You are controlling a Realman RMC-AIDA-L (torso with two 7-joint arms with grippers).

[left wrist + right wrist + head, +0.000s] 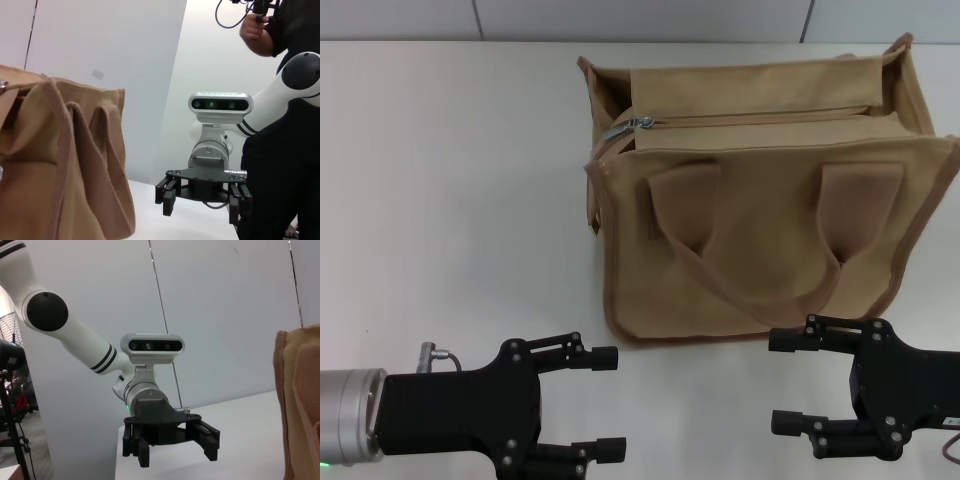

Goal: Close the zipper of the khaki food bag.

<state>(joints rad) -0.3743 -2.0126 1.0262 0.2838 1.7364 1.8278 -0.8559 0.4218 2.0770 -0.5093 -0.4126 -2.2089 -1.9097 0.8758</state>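
Observation:
The khaki food bag (760, 230) stands on the white table (450, 200), right of centre, with its near handle (775, 295) lying flat on its front face. The zipper (750, 117) runs along the bag's top, and its silver slider (638, 124) sits at the left end. My left gripper (608, 403) is open and empty, low at the front left, in front of the bag and apart from it. My right gripper (783, 381) is open and empty at the front right, just before the bag's bottom edge. The left wrist view shows the bag's side (60, 170) close up.
The left wrist view shows my right gripper (200, 207) farther off and a person (280, 30) standing behind it. The right wrist view shows my left gripper (177, 455) and the bag's edge (300, 405). A grey wall (620, 18) runs behind the table.

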